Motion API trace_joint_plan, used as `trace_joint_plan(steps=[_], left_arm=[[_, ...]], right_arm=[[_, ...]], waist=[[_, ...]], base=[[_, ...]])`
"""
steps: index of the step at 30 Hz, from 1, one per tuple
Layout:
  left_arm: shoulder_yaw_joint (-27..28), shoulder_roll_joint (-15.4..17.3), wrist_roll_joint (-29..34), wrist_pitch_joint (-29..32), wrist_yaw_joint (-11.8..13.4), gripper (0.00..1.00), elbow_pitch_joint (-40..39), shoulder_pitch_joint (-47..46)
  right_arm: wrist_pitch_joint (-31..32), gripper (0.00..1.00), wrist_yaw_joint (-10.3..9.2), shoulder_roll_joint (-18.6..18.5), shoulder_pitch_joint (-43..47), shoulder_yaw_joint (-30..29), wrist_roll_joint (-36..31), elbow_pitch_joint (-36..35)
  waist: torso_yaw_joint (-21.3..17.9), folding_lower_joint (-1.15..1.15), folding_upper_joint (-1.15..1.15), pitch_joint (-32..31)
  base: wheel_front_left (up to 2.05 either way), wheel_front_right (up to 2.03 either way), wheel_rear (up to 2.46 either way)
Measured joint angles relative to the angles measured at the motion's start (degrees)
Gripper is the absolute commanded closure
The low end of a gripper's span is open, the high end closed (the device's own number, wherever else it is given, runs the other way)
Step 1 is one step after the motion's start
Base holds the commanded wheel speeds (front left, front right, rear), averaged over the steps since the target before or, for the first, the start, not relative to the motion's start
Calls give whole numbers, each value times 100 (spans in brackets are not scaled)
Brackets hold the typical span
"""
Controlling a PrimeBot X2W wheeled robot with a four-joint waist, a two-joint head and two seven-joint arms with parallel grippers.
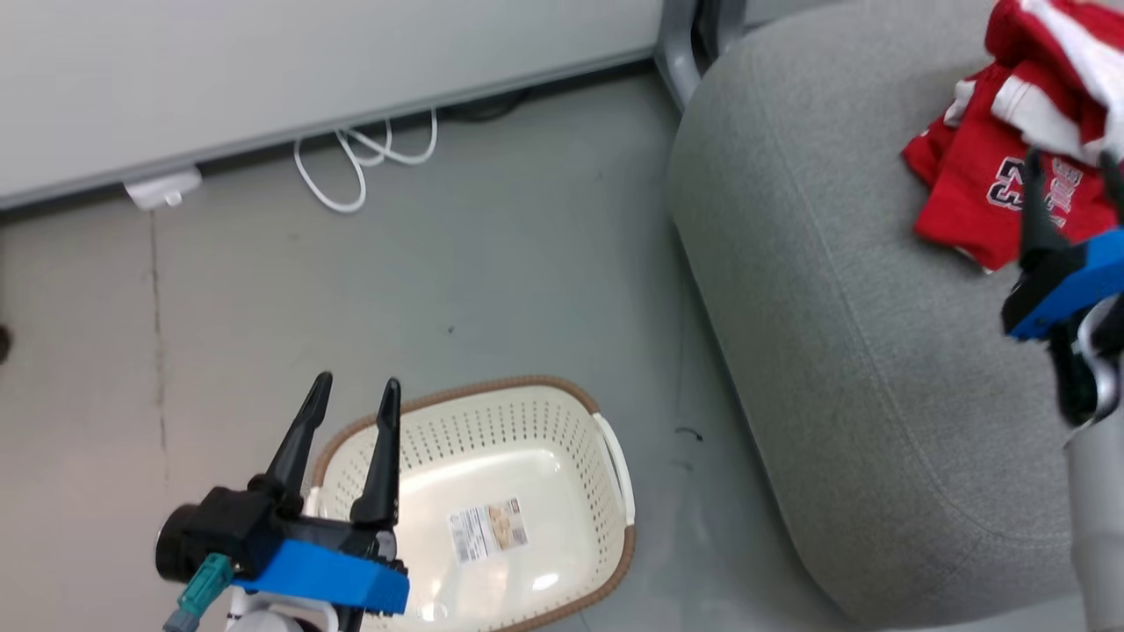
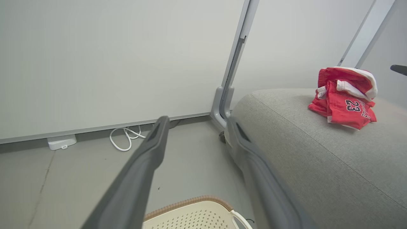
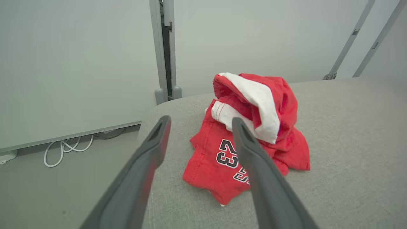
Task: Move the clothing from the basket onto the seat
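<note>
clothing (image 3: pixel 254 127): red bunched heap lying on the seat (image 1: pixel 834 351), near its rounded end toward the wall; a white-striped fold sits on top, number 23 faces up on the lower front part
seat: grey upholstery, one seam running along it, rounded edges; stands on the floor (image 1: pixel 483 290) to the robot's right
basket (image 1: pixel 492 386): on the floor to the left of the seat, near it but apart; cream perforated walls, brown rim, white handle on the seat side; a printed label (image 1: pixel 489 529) shows on its bottom
right gripper (image 3: pixel 200 120): released, fingers spread wide with nothing between them; tips over the seat at the near edge of the clothing; in the right wrist view one finger crosses in front of the 23, cannot tell if it touches the fabric
left gripper (image 1: pixel 357 381): released too, fingers spread, nothing held; in the head view it sits over the basket's left rim, pointing toward the wall
wall base: white cable (image 1: pixel 351 167) looped on the floor, small white box (image 1: pixel 162 189) lying close beside it
</note>
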Motion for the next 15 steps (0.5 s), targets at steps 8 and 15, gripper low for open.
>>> trace_joint_plan(steps=[8, 15], left_arm=[[305, -185, -142, 0, 0, 0, 347, 354], [439, -194, -177, 1, 0, 0, 569, 493]], right_arm=[[-85, 0, 0, 398, 1419, 632, 186, -1382], [-19, 0, 1, 719, 2242, 766, 215, -1897]], waist=[[104, 0, 0, -752], [317, 0, 0, -1062]], base=[[0, 0, 0], [0, 0, 0]])
